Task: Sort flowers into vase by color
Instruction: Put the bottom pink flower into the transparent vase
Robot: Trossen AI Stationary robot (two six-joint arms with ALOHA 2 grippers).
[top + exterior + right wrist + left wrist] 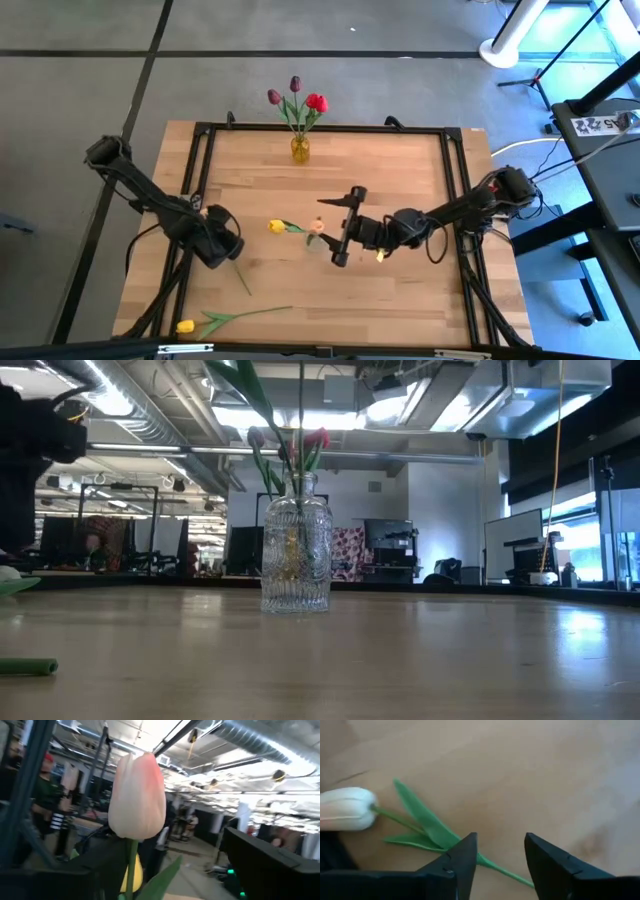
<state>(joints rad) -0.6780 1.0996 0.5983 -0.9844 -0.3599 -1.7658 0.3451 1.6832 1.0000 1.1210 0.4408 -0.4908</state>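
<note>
Right gripper [332, 243] has its jaws open around a peach tulip [137, 797] mid-desk, lifted upright for a vase. Left gripper [501, 862], jaws apart, straddles another stem [507, 871]. The far vase [299, 148] already holds red and purple ones; a yellow one [186, 326] lies near.

red, purple tulips [296, 98] upright in vase [299, 149]; yellow tulip [186, 326], peach tulip [316, 226] on table.
</note>
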